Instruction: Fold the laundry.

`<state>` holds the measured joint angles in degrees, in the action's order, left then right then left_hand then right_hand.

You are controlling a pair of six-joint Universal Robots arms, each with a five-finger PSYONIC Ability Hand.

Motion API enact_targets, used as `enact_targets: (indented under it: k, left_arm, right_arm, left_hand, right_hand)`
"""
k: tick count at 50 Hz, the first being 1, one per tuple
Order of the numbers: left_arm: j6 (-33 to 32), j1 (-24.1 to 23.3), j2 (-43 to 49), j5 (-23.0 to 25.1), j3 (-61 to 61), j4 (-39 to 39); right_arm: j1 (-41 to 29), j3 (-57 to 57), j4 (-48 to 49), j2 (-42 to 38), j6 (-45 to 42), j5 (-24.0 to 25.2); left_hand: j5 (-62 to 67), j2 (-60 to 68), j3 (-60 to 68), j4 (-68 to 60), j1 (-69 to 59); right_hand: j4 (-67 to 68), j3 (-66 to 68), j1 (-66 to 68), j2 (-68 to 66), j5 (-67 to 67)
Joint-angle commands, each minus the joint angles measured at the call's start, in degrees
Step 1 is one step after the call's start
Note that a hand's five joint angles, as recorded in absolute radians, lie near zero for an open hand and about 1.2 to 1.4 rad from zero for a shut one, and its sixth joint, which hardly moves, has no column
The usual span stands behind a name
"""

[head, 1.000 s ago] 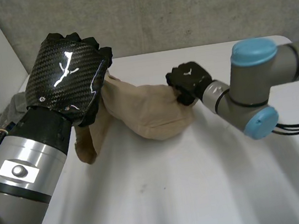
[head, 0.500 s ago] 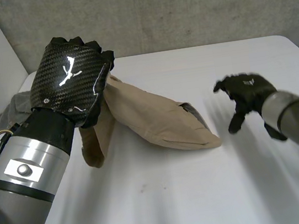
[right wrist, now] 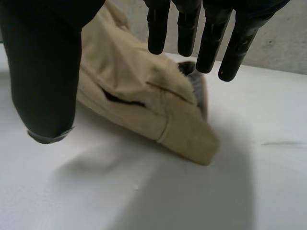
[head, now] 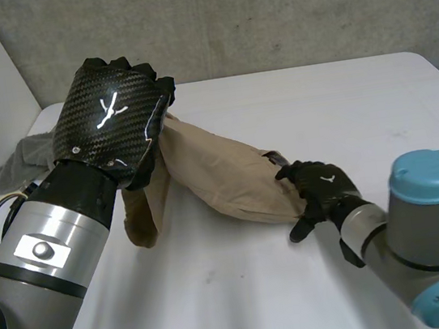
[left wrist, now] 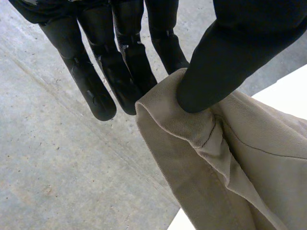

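A tan garment (head: 221, 172) hangs from my left hand (head: 115, 118), which is raised over the table's far left. In the left wrist view the thumb (left wrist: 225, 62) pinches the garment's hemmed edge (left wrist: 206, 158) against the fingers (left wrist: 120, 67). From there the cloth slopes down to the table, and its lower end lies bunched at the middle. My right hand (head: 321, 189) is at that lower end, open. In the right wrist view its straight fingers (right wrist: 187, 28) hover just over the tan garment (right wrist: 144, 100) without gripping it.
A grey cloth (head: 22, 159) lies at the white table's (head: 247, 300) far left edge, behind my left arm. A concrete wall runs along the table's back.
My right hand let go of the garment's lower end, swung out to the right, then came back beside it, open. The freed end dropped onto the table. My left hand stayed about where it was.
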<state>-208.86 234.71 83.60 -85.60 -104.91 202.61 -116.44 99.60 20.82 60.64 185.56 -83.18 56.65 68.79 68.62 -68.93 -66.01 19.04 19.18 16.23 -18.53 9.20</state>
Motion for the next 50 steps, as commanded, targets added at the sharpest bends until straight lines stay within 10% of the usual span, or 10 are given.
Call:
enact_targets:
  k: [1, 4, 14, 25, 47, 50]
  left_arm:
    - [0.21, 0.05, -0.19, -0.01, 0.06, -0.02]
    - [0.21, 0.05, -0.45, -0.01, 0.06, 0.07]
    - [0.03, 0.75, -0.89, 0.08, -0.47, -0.63]
    - [0.21, 5.76, 1.38, 0.34, -3.80, -10.55]
    - [0.38, 3.48, 14.58, 0.52, -5.48, -24.80]
    - [0.38, 3.48, 12.65, 0.52, -5.57, -25.33]
  right_arm:
    - [-2.12, -5.56, 0.27, -5.88, -0.20, -1.72]
    - [-1.86, -6.00, 2.02, -5.45, -0.20, -3.12]
    - [1.91, -6.00, -0.94, 9.31, -9.49, -1.55]
    - [8.95, -6.00, -37.58, 26.90, -49.76, 9.09]
    - [8.77, 6.92, -45.95, 19.34, -54.60, 7.95]
    - [9.04, 6.31, -46.22, 21.88, -54.60, 8.12]
  left_hand:
    - [13.35, 11.21, 11.38, -11.07, -13.99]
    - [13.35, 11.21, 11.38, -11.07, -13.99]
    - [13.35, 11.21, 11.38, -11.07, -13.99]
    - [13.35, 11.21, 11.38, -11.07, -13.99]
    - [13.35, 11.21, 11.38, -11.07, -13.99]
    - [13.35, 11.21, 11.38, -11.07, -13.99]
  right_hand:
    - [27.64, 27.51, 30.45, -28.15, 27.48]
    - [60.79, 60.66, 63.61, -61.31, 60.64]
    - [60.96, 60.82, 63.77, -61.47, 60.80]
    - [60.96, 60.82, 63.77, -61.47, 60.80]
    - [60.96, 60.82, 63.77, -61.47, 60.80]
    - [43.30, 43.17, 46.11, -43.82, 43.15]
